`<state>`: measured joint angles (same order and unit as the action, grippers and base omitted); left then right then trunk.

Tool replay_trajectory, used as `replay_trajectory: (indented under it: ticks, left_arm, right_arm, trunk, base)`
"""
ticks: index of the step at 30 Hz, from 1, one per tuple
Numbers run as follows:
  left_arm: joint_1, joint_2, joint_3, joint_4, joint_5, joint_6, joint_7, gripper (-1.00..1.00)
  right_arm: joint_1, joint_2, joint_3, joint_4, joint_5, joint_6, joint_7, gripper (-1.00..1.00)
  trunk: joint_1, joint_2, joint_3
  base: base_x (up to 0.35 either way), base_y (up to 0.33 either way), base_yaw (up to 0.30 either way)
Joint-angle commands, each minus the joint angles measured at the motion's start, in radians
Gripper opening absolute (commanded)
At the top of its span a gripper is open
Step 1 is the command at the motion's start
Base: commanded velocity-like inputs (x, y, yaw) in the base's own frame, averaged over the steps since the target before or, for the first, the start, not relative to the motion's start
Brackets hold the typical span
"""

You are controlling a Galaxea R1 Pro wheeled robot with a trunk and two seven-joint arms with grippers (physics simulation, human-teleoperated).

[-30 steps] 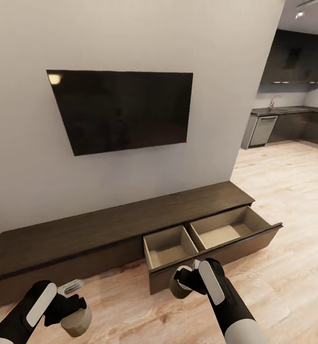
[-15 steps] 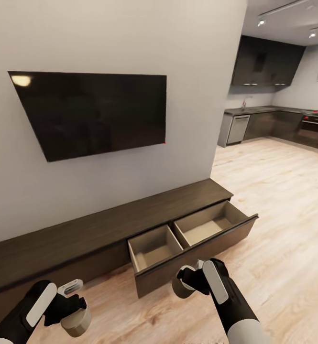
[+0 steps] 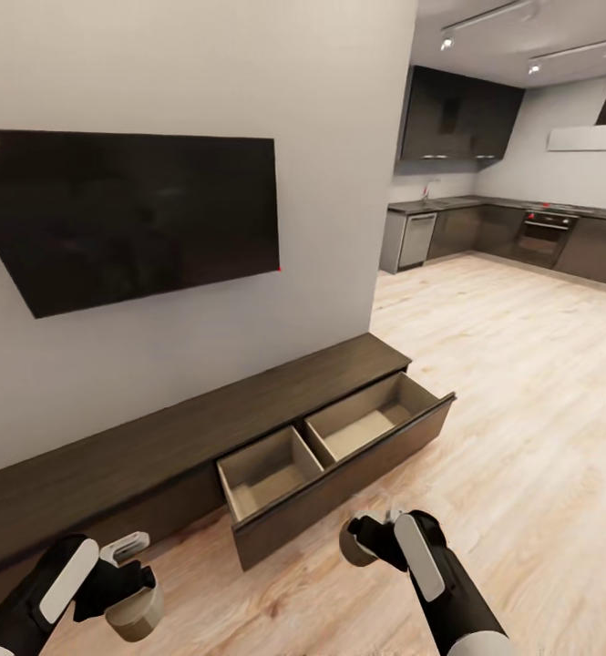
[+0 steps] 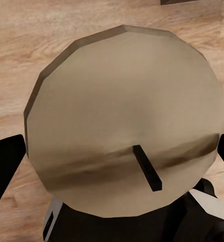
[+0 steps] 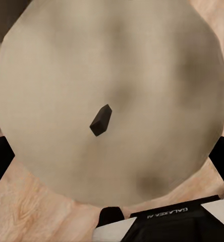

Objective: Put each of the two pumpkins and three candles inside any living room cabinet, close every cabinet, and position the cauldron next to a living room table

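Each of my hands carries a stubby grey-tan candle. My left gripper [image 3: 125, 588] is shut on one candle [image 3: 136, 612] low at the head view's left; its flat top with a dark wick [image 4: 127, 121] faces the left wrist camera. My right gripper [image 3: 375, 538] is shut on another candle [image 3: 355, 547], seen close up [image 5: 112, 101] in the right wrist view. The long low dark-brown cabinet [image 3: 157, 442] runs along the wall ahead, its right drawer [image 3: 339, 446] pulled open with two pale beige compartments holding nothing. The right gripper hangs just in front of that drawer's front panel.
A black TV [image 3: 129, 219] hangs on the white wall above the cabinet. Light wood floor [image 3: 521, 410] stretches to the right toward a dark kitchen [image 3: 512, 228] with cupboards and an oven at the back.
The whole view has swung to the right, so the cabinet and TV sit further left and more kitchen shows. Both grippers keep their candles in the same pose.
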<state>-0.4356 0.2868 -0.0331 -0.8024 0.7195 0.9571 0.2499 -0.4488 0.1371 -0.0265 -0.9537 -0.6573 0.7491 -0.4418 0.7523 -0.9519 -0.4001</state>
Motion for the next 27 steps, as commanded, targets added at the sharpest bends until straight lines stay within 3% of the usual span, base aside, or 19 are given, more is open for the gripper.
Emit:
replay_trajectory:
  ticks: [1, 7, 11, 16, 21, 27]
  left_arm:
    - [0.0, 0.001, 0.0, 0.0, 0.0, 0.0, 0.0, -1.0]
    - [0.0, -0.002, -0.002, 0.0, 0.0, -0.001, 0.001, -1.0]
    - [0.0, -0.005, -0.002, 0.0, 0.0, -0.001, 0.002, -1.0]
    - [0.0, -0.006, -0.005, 0.0, 0.0, -0.003, 0.003, -1.0]
    - [0.0, -0.006, -0.005, 0.0, 0.0, -0.003, 0.003, -1.0]
    - [0.0, -0.008, -0.005, 0.0, 0.0, -0.003, 0.004, -1.0]
  right_arm:
    - [0.015, -0.012, 0.0, -0.001, -0.012, -0.01, 0.003, -1.0]
    - [0.09, -0.085, -0.021, 0.005, -0.016, -0.042, 0.016, -1.0]
    - [0.122, -0.121, -0.055, 0.025, -0.017, -0.072, 0.089, -1.0]
    - [0.146, -0.128, -0.065, 0.097, -0.009, -0.155, 0.137, -1.0]
    - [0.148, -0.129, -0.064, 0.119, -0.002, -0.171, 0.142, -1.0]
    - [0.148, -0.129, -0.061, 0.207, 0.0, -0.242, 0.144, -1.0]
  trunk:
    - [0.0, 0.0, -0.001]
    - [0.0, 0.0, -0.008]
    - [0.0, 0.0, -0.009]
    - [0.0, 0.0, -0.009]
    - [0.0, 0.0, -0.012]
    - [0.0, 0.0, -0.017]
  base:
    - [0.0, 0.0, -0.181]
    - [0.0, 0.0, -0.202]
    - [0.0, 0.0, -0.264]
    - [0.0, 0.0, -0.276]
    - [0.0, 0.0, -0.273]
    - [0.0, 0.0, -0.262]
